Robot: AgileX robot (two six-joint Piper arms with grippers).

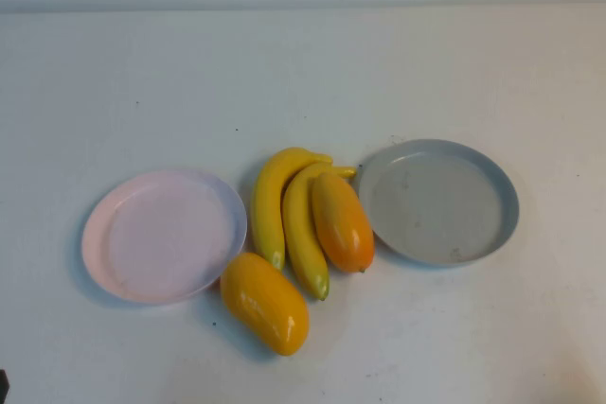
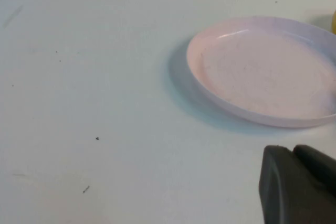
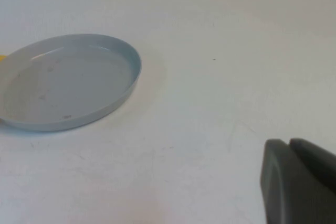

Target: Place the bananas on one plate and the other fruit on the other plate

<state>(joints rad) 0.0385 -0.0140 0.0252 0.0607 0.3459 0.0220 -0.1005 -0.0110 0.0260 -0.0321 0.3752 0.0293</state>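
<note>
My left gripper [image 2: 300,182] hangs over bare table [image 1: 303,73] near the pink plate [image 1: 163,236], fingers pressed together, holding nothing. My right gripper [image 3: 302,179] hovers near the blue-grey plate [image 1: 437,201], also closed and empty. Between the plates lie the two bananas [image 1: 284,210] side by side, with the orange mango [image 1: 342,220] against them. The yellow mango [image 1: 265,302] sits just beside the pink plate's rim.

no text, label, brand, number or sign could be read anywhere — not on the plates, the fruit or the table — only plain, unmarked surfaces showed.
</note>
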